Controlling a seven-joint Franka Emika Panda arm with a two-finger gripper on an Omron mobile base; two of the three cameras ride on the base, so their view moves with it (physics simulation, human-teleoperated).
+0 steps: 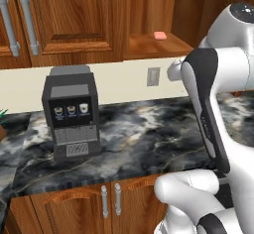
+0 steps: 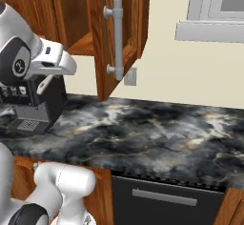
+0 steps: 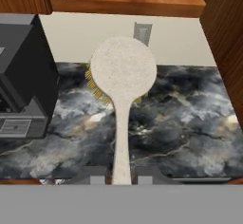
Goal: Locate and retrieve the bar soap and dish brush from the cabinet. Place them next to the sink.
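Note:
In the hand view my gripper [image 3: 121, 176] is shut on the thin pale handle of the dish brush [image 3: 123, 69]. Its round cream-white head sticks out ahead, with yellowish bristles showing under its edge, above the dark marble counter [image 3: 190, 123]. The pink bar soap [image 1: 159, 35] lies flat on the wooden shelf [image 1: 149, 47] of the open cabinet, above and behind my hand. The cabinet door [image 2: 131, 24] stands swung open with its long grey bar handle [image 2: 116, 38].
A black coffee machine [image 1: 72, 111] stands on the counter to the left of the brush. A wall outlet [image 1: 153, 76] sits under the shelf. Closed wall cabinets [image 1: 59, 15] lie to the left. A dishwasher front [image 2: 162, 195] and a window [image 2: 214, 9] are to the right.

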